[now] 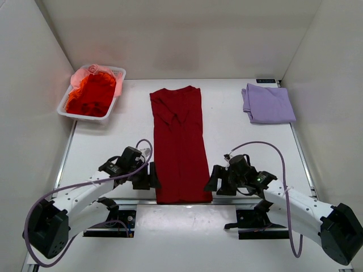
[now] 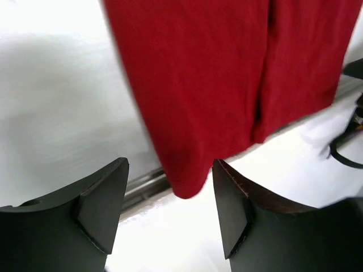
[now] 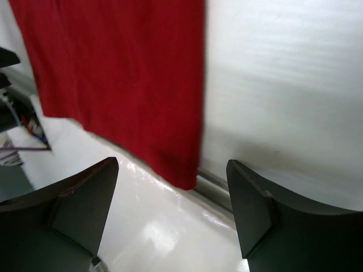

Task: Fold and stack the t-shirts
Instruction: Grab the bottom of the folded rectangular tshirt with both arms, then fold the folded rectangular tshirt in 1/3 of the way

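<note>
- The left gripper (image 2: 170,173) and the right gripper (image 3: 173,175) are wide open and empty, one beside each near corner of the red shirt (image 1: 178,147), which lies along the middle.
- I think a pinch may catch only the top layer, so the fold opens.
- Smooth white table (image 1: 238,133), white walls (image 1: 170,34); lavender shirt (image 1: 267,103) far right.

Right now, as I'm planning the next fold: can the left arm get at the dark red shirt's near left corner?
Probably yes. The left arm's fingers stand open, and the dark red shirt has that corner just ahead of the gap between them, with nothing in the way.
</note>
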Available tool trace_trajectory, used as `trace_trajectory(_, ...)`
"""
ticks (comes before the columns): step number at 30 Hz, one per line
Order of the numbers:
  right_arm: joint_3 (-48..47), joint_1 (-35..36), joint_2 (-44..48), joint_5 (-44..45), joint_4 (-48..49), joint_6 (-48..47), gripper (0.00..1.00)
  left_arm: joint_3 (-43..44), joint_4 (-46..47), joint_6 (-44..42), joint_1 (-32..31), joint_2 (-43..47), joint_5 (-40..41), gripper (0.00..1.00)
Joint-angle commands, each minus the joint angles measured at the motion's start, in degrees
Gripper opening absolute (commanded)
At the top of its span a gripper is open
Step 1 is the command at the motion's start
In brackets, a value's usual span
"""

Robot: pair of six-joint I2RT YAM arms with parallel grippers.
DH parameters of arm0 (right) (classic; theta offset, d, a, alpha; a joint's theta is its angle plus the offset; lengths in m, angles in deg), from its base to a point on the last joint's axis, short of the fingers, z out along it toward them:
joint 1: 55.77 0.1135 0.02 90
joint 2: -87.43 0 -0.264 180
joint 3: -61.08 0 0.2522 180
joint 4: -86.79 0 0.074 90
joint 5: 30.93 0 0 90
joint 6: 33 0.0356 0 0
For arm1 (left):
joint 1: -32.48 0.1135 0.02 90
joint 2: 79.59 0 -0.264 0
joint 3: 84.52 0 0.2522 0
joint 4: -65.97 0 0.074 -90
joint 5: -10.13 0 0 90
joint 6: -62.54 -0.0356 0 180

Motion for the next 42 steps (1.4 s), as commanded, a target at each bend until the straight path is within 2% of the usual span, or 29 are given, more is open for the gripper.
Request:
trace_trajectory(1, 3.41, 3.32, -1.65, -1.4, 0.45, 3.58, 0.74, -2.33, 2.65, 5.19, -2.36, 2.76, -2.24, 0.71)
trace_trajectory(4, 3.24, 5.79, -2.96, -0.97, 1.24, 5.16, 0.73, -4.97, 3.97, 8.52, -4.65, 3.81, -3.12, 0.72)
trace_trajectory(8, 2.88, 7.37, -5.87, -2.28, 4.31, 6.13, 0.65, -7.25, 5.37, 11.17, -5.45, 6.45, -4.0, 0.68)
trace_trajectory(13, -0.01, 8.87, -11.23, -2.9, 6.25, 4.82, 0.46, -7.78, 7.12, 12.49, -6.68, 5.14, -4.79, 0.57)
trace_trajectory(14, -0.8, 8.96, -12.28, -2.72, 6.43, 4.12, 0.42, -7.78, 8.18, 13.01, -6.33, 4.79, -5.14, 0.47)
trace_trajectory(16, -1.51, 8.96, -13.26, -2.99, 6.69, 3.24, 0.36, -7.26, 9.41, 13.46, -7.2, 3.82, -5.32, 0.39)
trace_trajectory(17, -1.6, 8.61, -13.69, -3.33, 6.87, 2.8, 0.36, -7.17, 9.42, 13.46, -7.38, 3.3, -5.41, 0.38)
trace_trajectory(18, -2.3, 8.26, -14.05, -3.69, 7.74, 3.05, 0.33, -6.65, 10.38, 13.46, -7.29, 2.33, -5.58, 0.31)
trace_trajectory(19, -3.17, 7.99, -14.57, -4.3, 7.83, 1.92, 0.27, -6.38, 10.47, 13.46, -6.86, 1.71, -5.93, 0.2)
trace_trajectory(21, -4.23, 7.38, -15.54, -5.35, 8.01, 0.6, 0.0, -5.5, 10.12, 12.85, -6.68, 1.1, -6.11, 0.0)
trace_trajectory(26, -9.93, 6.15, -17.73, -8.42, 6.17, -2.91, 0.0, -1.29, 7.14, 10.12, -2.91, 0.92, -7.17, 0.0)
trace_trajectory(32, -18.73, 1.33, -22.39, -11.95, 2.66, -9.06, 0.0, 7.14, 5.55, 4.76, 4.56, -5.14, -9.19, 0.0)
trace_trajectory(38, -29.19, -8.78, -29.51, -15.11, -1.3, -18.1, 0.0, 18.3, 6.35, -0.25, 12.91, -15.94, -10.33, 0.0)
trace_trajectory(42, -39.64, -14.4, -38.64, -16.08, -4.03, -24.09, 0.0, 25.51, 8.44, -2.71, 16.87, -25.53, -9.54, 0.0)
